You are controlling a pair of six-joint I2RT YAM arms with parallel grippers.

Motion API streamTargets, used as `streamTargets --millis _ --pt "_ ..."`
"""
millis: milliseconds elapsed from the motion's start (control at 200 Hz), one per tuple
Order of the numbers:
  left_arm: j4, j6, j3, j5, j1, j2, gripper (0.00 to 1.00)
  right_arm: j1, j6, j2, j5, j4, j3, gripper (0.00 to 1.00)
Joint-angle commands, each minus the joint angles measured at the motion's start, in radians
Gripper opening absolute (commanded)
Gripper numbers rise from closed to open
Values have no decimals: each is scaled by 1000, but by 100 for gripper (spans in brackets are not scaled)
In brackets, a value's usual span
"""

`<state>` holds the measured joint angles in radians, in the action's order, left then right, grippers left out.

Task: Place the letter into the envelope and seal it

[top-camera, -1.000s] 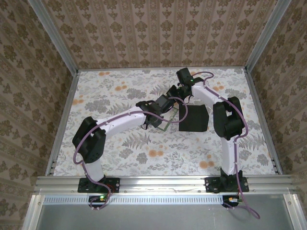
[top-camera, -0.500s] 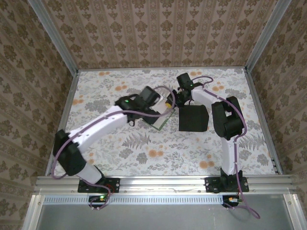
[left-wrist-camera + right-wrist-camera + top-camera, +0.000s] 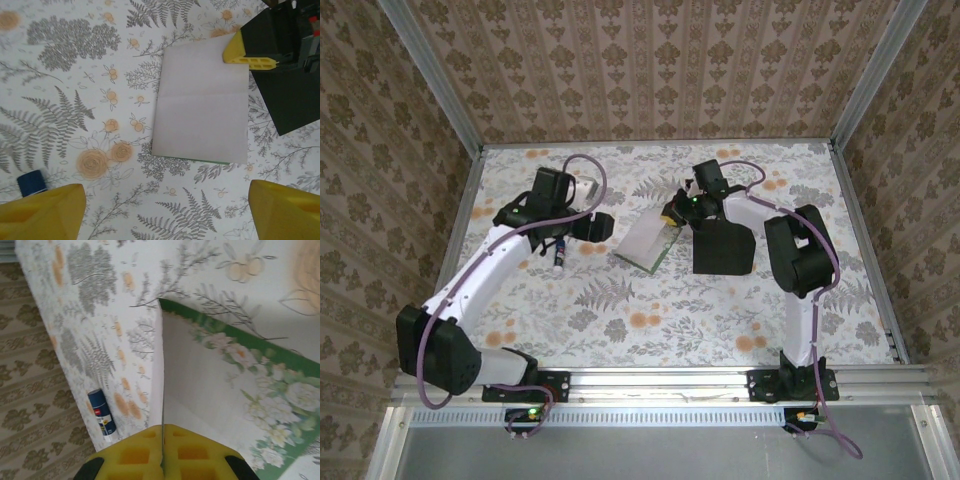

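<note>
Looking down from above, a flower-patterned surface (image 3: 620,320) carries two white robot arms reaching in from the near edge.

The left end effector (image 3: 592,226) hangs over the left-middle part of the surface with its jaws spread wide and nothing between them. In its wrist view the two yellow fingertips (image 3: 42,210) sit at the bottom corners of the picture, far apart, with bare surface between them.

The right end effector (image 3: 672,214) is near the centre, closed tight on the far right corner of the letter (image 3: 648,240). In the right wrist view its yellow pads (image 3: 135,455) meet on the card's edge. The card runs away from them almost edge-on, plain white on one face and a green-bordered flower print on the other.

The letter lies in the middle of the surface, outside the envelope (image 3: 723,250), plain white face up with a faint crease across it. A thin green edge shows along its near side. The pinched corner is lifted a little.

The black envelope lies flat just to the right of the letter, partly under the right arm.

A small blue tube (image 3: 558,258) with a white end lies to the left of the letter, close beside the left end effector.
</note>
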<state>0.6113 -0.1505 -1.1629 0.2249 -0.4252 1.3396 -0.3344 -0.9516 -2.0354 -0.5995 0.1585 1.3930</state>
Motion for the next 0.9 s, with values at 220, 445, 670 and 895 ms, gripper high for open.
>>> streamTargets --millis 220,445,670,895 --pt "-227 -113 89 400 150 61 84 1 28 94 -194 -223 -23 0" --pt "-331 -182 114 611 254 100 84 1 30 139 -286 -202 42 0" --pt "-431 -206 126 604 262 96 84 -2 13 192 -348 -173 102 0" --pt "-493 -220 120 599 253 145 84 -19 -15 223 -396 -167 162 0"
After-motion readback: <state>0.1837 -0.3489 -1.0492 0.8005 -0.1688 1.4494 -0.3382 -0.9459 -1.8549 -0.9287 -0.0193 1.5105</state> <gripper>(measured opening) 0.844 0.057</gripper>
